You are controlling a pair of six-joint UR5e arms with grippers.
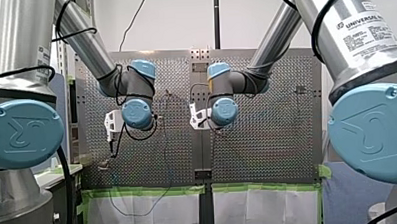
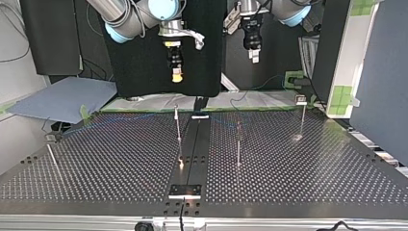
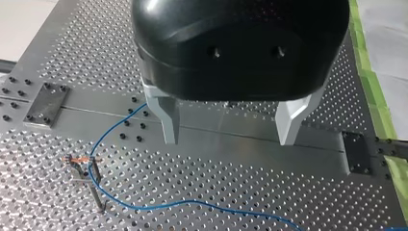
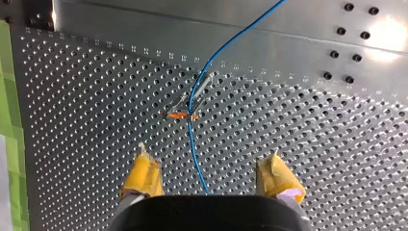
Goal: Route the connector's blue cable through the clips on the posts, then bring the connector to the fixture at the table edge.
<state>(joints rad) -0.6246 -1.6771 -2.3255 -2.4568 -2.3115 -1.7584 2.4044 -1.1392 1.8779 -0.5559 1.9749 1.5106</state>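
The thin blue cable (image 4: 231, 41) runs up between my right gripper's (image 4: 209, 153) open yellow-padded fingers (image 4: 142, 173) and passes through the orange-tipped clip (image 4: 185, 114) on a post just ahead of them. My left gripper (image 3: 229, 142) hangs open above the table, with nothing between its metal fingers (image 3: 168, 120). Below and beside it the blue cable (image 3: 192, 202) curves past another clip post (image 3: 91, 175). In the top view both grippers, right (image 2: 177, 74) and left (image 2: 253, 55), are high above the far edge. I cannot make out the connector.
Thin posts stand on the perforated table (image 2: 298, 168): two near the middle seam (image 2: 178, 126) (image 2: 238, 144), one at the far right (image 2: 302, 118), one at the near left (image 2: 50, 156). A black plate (image 2: 185, 191) sits on the seam at the near edge.
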